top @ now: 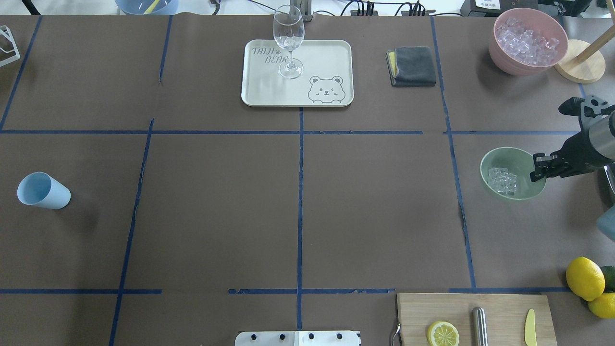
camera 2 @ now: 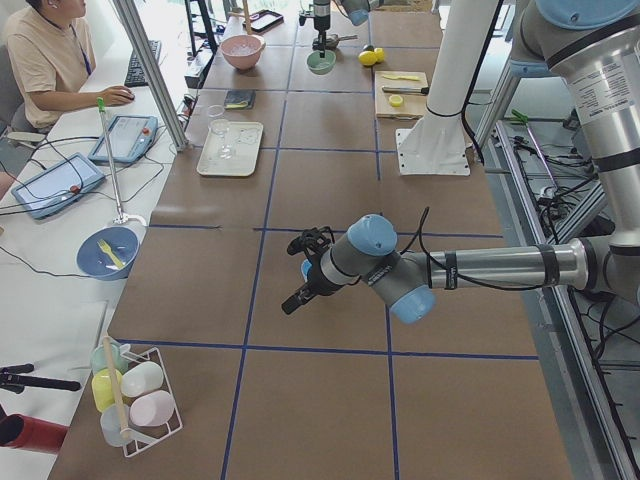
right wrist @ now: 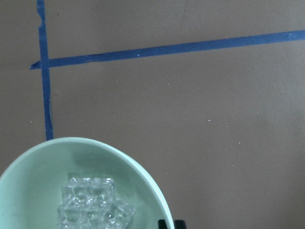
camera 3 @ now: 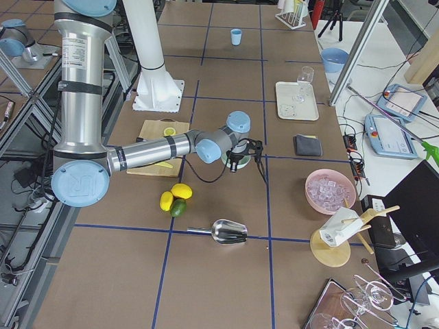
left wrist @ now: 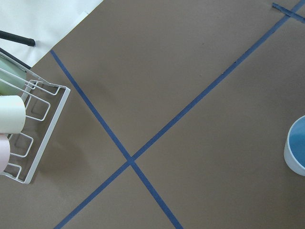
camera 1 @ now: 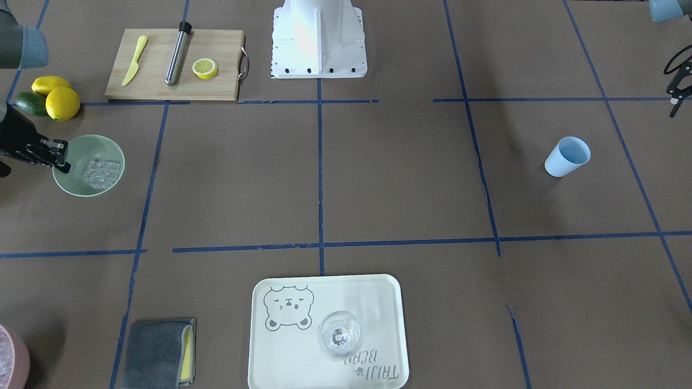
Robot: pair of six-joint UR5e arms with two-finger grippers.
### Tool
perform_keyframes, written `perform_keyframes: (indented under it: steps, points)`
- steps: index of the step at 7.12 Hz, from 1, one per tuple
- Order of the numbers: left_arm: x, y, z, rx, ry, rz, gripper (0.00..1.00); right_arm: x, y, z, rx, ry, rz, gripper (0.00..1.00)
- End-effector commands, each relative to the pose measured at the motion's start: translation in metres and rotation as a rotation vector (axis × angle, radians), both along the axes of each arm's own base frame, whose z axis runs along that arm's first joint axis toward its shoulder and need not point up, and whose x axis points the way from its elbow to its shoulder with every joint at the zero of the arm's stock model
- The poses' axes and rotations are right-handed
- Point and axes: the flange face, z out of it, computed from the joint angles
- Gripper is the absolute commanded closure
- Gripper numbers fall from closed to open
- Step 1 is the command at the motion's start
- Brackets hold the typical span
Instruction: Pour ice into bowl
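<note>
The pale mint-green bowl (top: 499,161) sits at the robot's right side of the table. It also shows in the front view (camera 1: 81,146) and the right wrist view (right wrist: 38,176). The ice (top: 502,180) lies inside it as a small pile of clear cubes (right wrist: 93,205). My right gripper (top: 537,169) is at the bowl's outer rim, jaws nearly together on it (right wrist: 170,224). The light blue cup (top: 43,191) stands far off on the left side. My left gripper (camera 1: 674,102) hovers beyond the cup, looks open and holds nothing.
A pink container of ice (top: 526,41) stands at the far right. A tray (top: 331,53) carries a wine glass (top: 288,43), with a grey cloth (top: 412,66) beside it. A cutting board (top: 499,307) and lemons (top: 584,278) lie near the base. A metal scoop (camera 3: 226,232) lies on the table.
</note>
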Motion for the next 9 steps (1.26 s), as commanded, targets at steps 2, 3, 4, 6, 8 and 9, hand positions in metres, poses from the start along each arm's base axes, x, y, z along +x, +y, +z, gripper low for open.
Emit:
perform_keyframes:
  steps: [2,3,4,6,8,9]
  points:
    - [-0.001,0.001,0.0,-0.002,0.001,-0.004,0.0,-0.03,-0.012,0.027,-0.03,0.035,-0.039,1.0]
    - [-0.001,0.0,0.0,-0.002,0.001,-0.004,0.0,-0.03,-0.012,0.024,-0.023,0.03,-0.042,0.75]
    - [-0.001,0.0,-0.001,0.0,0.0,-0.005,0.0,-0.03,-0.014,0.019,-0.004,0.016,-0.038,0.01]
    - [-0.002,0.0,-0.001,0.002,0.0,-0.006,0.0,-0.006,-0.009,0.022,0.06,-0.036,-0.007,0.0]
    - [0.0,-0.002,-0.002,-0.006,0.004,0.001,0.0,0.07,-0.029,0.011,0.045,-0.107,0.097,0.0]
    - [0.003,-0.002,0.002,-0.034,0.018,0.021,0.0,0.117,-0.037,0.015,0.077,-0.136,0.117,0.0]
